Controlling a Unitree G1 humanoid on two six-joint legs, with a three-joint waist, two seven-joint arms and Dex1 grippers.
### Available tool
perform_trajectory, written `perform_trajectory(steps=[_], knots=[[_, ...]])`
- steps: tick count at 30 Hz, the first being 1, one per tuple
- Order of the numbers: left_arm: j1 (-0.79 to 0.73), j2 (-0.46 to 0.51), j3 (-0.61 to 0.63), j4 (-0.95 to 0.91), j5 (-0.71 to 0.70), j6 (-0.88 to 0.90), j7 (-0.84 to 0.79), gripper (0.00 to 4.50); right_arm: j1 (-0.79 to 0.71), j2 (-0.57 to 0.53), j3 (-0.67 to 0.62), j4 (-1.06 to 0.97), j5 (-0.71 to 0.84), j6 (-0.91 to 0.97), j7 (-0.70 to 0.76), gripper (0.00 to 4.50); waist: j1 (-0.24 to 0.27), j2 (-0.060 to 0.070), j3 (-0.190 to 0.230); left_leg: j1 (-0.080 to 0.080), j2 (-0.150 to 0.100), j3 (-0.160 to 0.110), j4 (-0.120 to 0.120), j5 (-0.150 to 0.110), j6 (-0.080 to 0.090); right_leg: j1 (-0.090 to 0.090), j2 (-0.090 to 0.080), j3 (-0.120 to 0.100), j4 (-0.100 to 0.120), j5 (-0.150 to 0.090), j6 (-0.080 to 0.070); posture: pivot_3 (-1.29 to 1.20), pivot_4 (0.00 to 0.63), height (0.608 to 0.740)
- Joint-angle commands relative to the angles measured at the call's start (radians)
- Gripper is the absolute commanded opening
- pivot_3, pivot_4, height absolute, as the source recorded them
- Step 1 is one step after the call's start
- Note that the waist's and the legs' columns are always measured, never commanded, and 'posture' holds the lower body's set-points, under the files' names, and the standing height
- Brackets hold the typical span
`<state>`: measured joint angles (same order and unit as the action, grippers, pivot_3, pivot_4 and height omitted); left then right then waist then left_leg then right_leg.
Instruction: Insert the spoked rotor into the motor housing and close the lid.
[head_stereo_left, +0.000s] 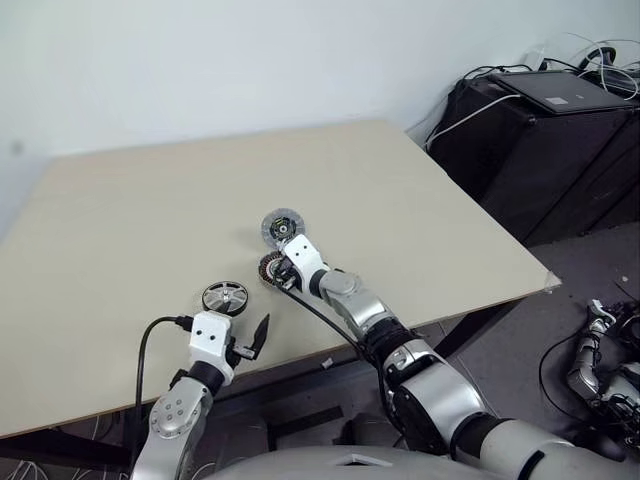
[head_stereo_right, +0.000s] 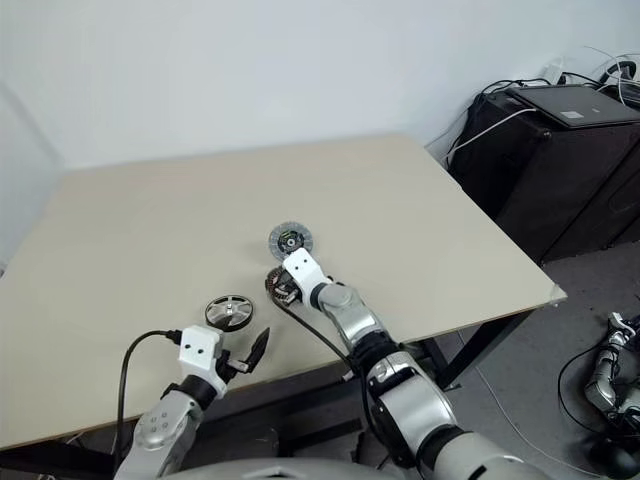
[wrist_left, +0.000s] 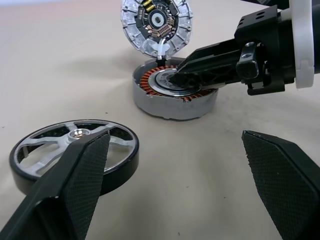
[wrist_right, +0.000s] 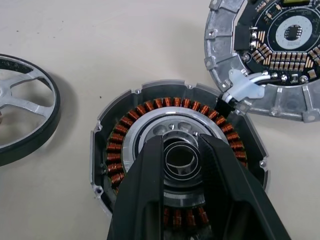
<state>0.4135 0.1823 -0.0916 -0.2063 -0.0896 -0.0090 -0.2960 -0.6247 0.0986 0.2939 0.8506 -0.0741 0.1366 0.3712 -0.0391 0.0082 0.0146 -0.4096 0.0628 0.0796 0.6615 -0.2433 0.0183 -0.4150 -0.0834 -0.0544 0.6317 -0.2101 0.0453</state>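
Preparatory step: narrowly parted right gripper (wrist_right: 182, 167) over the hub of the copper-wound round motor housing (wrist_right: 177, 155), left gripper (wrist_left: 175, 185) wide apart beside the untouched dark-rimmed silver spoked rotor (wrist_left: 75, 152), which next needs grasping, seating.

In the right wrist view the right gripper (wrist_right: 182, 150) covers the near arc of the motor housing (wrist_right: 150, 115) windings, and its fingertips hide part of the silver centre; whether they pinch the small ring there cannot be told. Beyond it the lid (wrist_right: 280, 60) is cut by the frame edge, and beside it the spoked rotor (wrist_right: 22, 115) too. A left finger (wrist_left: 75, 180) hides the rotor's near rim
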Motion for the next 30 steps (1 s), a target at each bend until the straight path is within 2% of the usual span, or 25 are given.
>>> perform_trajectory(steps=[1, 14, 21, 25, 29, 30], knots=[[-0.003, -0.003, 0.004, -0.051, 0.002, -0.025, 0.008, 4.5, -0.042, 0.015, -0.021, 0.012, -0.001, -0.034, 0.001, 0.68, 0.0, 0.0, 0.0, 0.0, 0.0, 0.0, 0.0, 0.0, 0.0, 0.0, 0.0, 0.0, 0.0, 0.0, 0.0, 0.0, 0.0, 0.74], [0.011, -0.012, 0.003, -0.053, 0.002, -0.036, 0.023, 4.5, -0.098, 0.025, -0.041, 0.101, -0.004, -0.069, 0.002, 0.68, 0.0, 0.001, 0.0, 0.0, 0.0, 0.0, 0.0, 0.0, -0.001, 0.0, 0.0, 0.0, 0.0, 0.0, 0.0, 0.0, 0.0, 0.74], [0.004, -0.013, 0.001, -0.046, 0.001, -0.036, 0.022, 4.5, -0.092, 0.027, -0.053, 0.082, 0.002, -0.069, 0.021, 2.95, -0.001, 0.001, 0.0, 0.0, 0.0, 0.0, 0.0, 0.0, -0.001, 0.0, 0.0, 0.0, 0.0, 0.0, 0.0, 0.0, 0.0, 0.74], [-0.005, -0.014, -0.004, -0.039, 0.001, -0.034, 0.018, 4.5, -0.057, 0.031, -0.057, -0.016, 0.022, -0.055, 0.063, 2.95, -0.001, 0.001, 0.001, 0.0, 0.0, 0.0, 0.0, 0.0, 0.0, -0.001, 0.0, 0.0, 0.001, 0.0, 0.0, 0.0, 0.0, 0.74], [-0.013, -0.015, -0.006, -0.034, 0.002, -0.031, 0.013, 4.5, 0.019, 0.025, -0.056, -0.212, 0.04, 0.017, 0.076, 2.03, 0.002, 0.001, 0.001, -0.001, 0.0, 0.0, 0.0, 0.0, 0.0, -0.001, 0.001, 0.0, 0.001, 0.0, 0.0, 0.0, 0.0, 0.74], [-0.015, -0.015, -0.006, -0.033, 0.001, -0.031, 0.012, 4.5, 0.04, 0.022, -0.049, -0.259, 0.035, 0.039, 0.072, 1.65, 0.002, 0.001, 0.001, -0.001, 0.0, 0.0, 0.0, 0.0, 0.0, -0.001, 0.001, 0.0, 0.001, 0.0, 0.0, 0.0, 0.0, 0.74]])
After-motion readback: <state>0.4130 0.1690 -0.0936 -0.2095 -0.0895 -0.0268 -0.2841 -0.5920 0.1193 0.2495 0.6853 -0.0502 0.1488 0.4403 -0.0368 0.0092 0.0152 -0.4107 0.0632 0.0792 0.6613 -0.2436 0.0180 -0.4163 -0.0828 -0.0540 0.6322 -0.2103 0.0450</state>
